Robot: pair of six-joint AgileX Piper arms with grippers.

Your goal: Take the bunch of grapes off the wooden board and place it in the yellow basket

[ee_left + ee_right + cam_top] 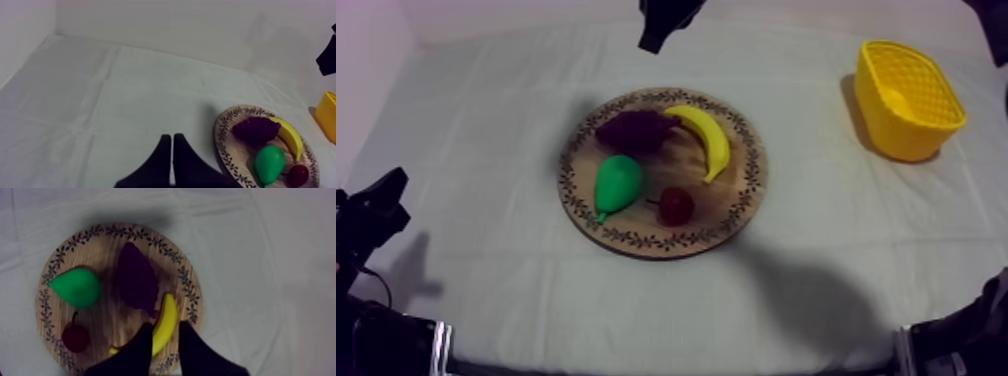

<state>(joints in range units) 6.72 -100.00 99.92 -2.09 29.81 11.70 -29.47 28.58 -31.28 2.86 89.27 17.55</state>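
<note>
right wrist view: right gripper [165, 324] spread wide above the banana [168, 310], beside the bunch of grapes [136, 280].

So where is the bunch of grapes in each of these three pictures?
Top view: the grapes lie on the board, at its upper left, beside the banana and above the pear.
Left wrist view: the grapes lie on the board, beside the banana, beyond the pear.
Right wrist view: the grapes lie mid-board, between pear and banana.
Shared landmark: the banana, next to the grapes in every view.
</note>
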